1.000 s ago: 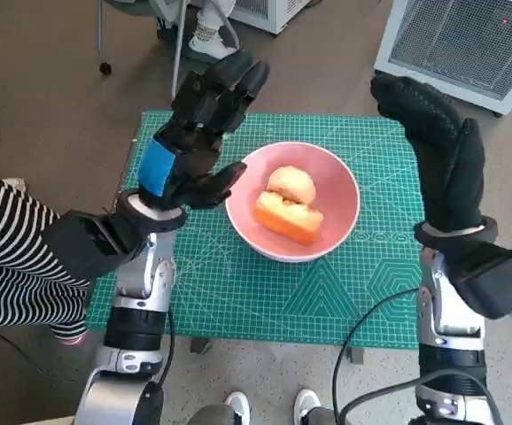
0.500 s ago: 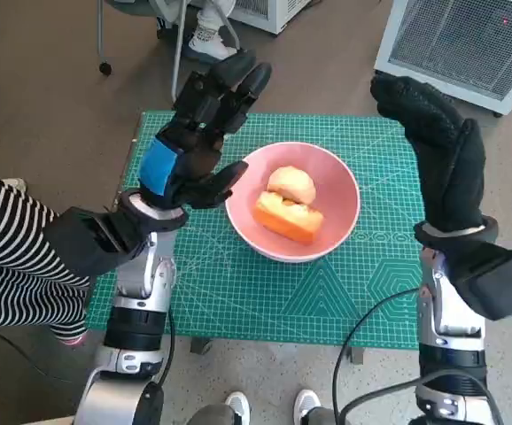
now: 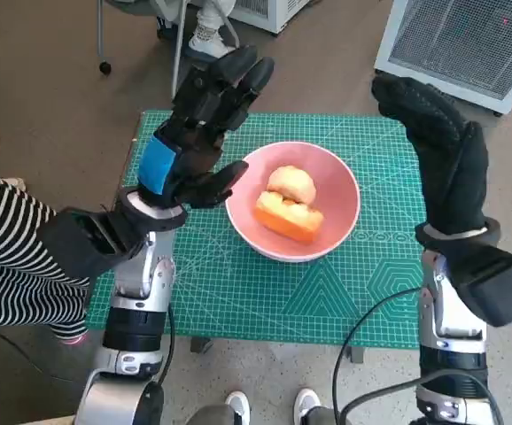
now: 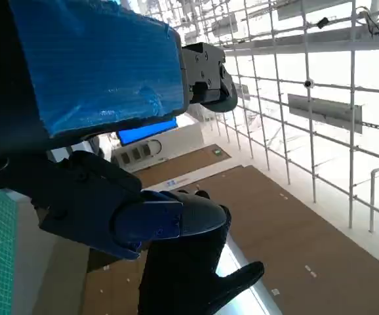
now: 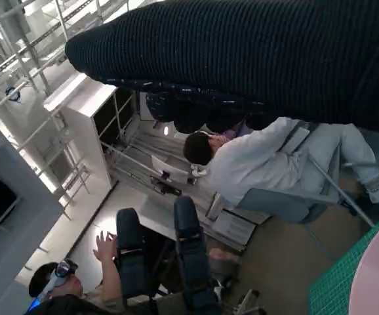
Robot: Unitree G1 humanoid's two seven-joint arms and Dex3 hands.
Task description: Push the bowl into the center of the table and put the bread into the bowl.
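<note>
Between our raised, empty, spread left hand (image 3: pixel 198 133) and right hand (image 3: pixel 442 155), the bread (image 3: pixel 287 205) seemingly already sits in the bowl (image 3: pixel 336 226) mid-bench.

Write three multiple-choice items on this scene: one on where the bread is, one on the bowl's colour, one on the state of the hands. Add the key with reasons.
1. Where is the bread?
A. on the mat
B. in the bowl
C. in the left hand

2. What colour is the bowl?
A. pink
B. blue
C. white

3. How are the hands?
A. both hold bread
B. the right grips the bowl
C. both open, raised beside the bowl

Key: B, the pieces lie inside the rim; A, its wall is pink; C, the left hand and right hand hold nothing, fingers apart.
</note>
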